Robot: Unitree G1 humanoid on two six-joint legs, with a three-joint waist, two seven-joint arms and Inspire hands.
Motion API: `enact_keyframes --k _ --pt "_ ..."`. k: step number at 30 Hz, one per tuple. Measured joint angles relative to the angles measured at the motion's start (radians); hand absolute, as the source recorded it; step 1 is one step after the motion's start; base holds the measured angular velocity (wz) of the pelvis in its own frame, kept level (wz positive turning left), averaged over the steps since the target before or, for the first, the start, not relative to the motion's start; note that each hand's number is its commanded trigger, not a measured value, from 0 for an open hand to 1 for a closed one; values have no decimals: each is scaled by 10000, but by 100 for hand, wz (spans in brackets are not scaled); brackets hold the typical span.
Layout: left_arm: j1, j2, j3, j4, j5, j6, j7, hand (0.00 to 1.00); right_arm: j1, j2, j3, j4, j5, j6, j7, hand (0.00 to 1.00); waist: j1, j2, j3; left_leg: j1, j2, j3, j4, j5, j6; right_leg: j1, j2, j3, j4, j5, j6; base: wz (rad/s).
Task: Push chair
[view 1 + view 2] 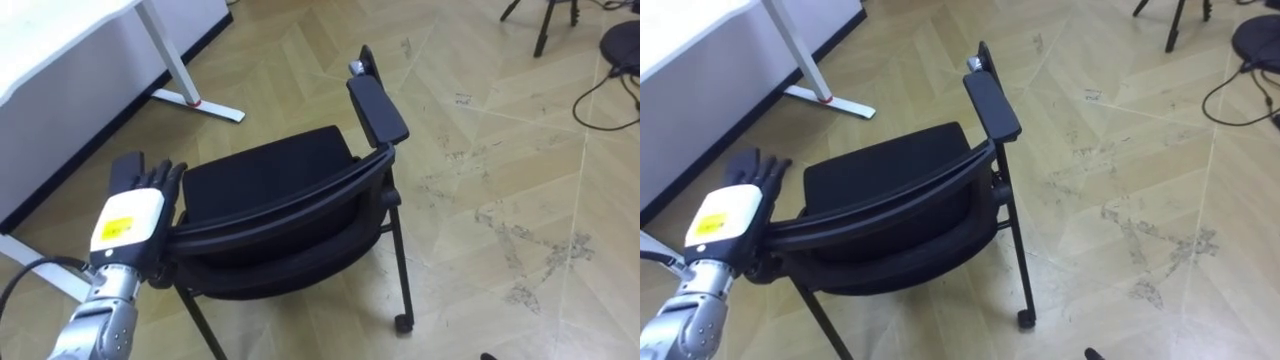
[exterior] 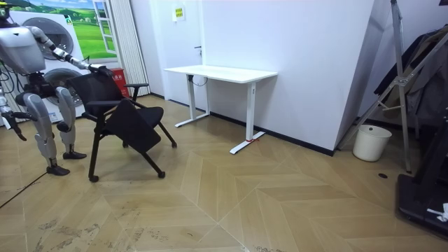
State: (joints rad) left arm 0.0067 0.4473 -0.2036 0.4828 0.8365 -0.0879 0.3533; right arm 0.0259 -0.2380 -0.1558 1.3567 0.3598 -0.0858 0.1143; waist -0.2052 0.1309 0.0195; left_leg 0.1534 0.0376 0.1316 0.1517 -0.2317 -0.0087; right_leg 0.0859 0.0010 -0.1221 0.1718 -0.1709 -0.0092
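A black chair with armrests and small wheels stands on the wooden floor right in front of me, its curved back nearest to me. My left hand lies at the left end of the back, by the left armrest, with straight fingers pointing forward over the seat. The chair's right armrest sticks out toward the far side. In the room view I stand at the room view's left behind the chair, one arm stretched to its back, while my right hand hangs low beside my leg.
A white desk stands ahead on the left against the wall, its foot close to the chair's far left. A white bin and a stand's legs lie farther off, with a cable on the floor at right.
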Motion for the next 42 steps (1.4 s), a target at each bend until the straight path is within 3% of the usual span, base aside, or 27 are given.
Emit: enact_keyframes --k 7,27,31,33,34,35,42 --pt "-424 404 -528 284 23 154 -554 100 -2 -13 2 -58 268 -1 -27 0 -124 -7 1 24 -4 5 3 0 0 -50 -12 -30 6 2 9 2" --pt "-435 425 -569 68 37 154 -529 100 -22 -69 269 -30 665 -10 379 0 -73 -46 -52 -24 8 51 3 0 0 -157 10 3 17 75 17 0" --pt "-436 425 -579 -50 70 221 -595 100 70 -68 247 -6 948 -3 576 0 -82 24 -102 -71 11 51 6 0 0 -182 15 9 1 75 17 0" --pt "-433 421 -581 -173 91 264 -660 100 221 -69 153 11 1147 0 654 0 -85 -58 -56 -98 12 41 7 0 0 -176 11 -15 -14 76 18 4" --pt "-434 425 -581 -243 91 286 -713 100 326 -82 129 33 1451 4 686 0 -75 -11 -97 -107 9 43 10 0 0 -196 8 -10 -14 76 18 0" --pt "-434 446 -580 -261 112 287 -714 100 430 -125 -37 95 1642 10 723 0 -85 -70 -56 -114 7 50 8 0 0 -205 9 8 -16 76 18 0" --pt "-433 598 -573 -259 92 173 -475 100 1283 -276 -1974 8 2820 0 177 0 -241 -80 -89 -240 14 134 24 0 1 -403 10 112 155 74 20 -5"
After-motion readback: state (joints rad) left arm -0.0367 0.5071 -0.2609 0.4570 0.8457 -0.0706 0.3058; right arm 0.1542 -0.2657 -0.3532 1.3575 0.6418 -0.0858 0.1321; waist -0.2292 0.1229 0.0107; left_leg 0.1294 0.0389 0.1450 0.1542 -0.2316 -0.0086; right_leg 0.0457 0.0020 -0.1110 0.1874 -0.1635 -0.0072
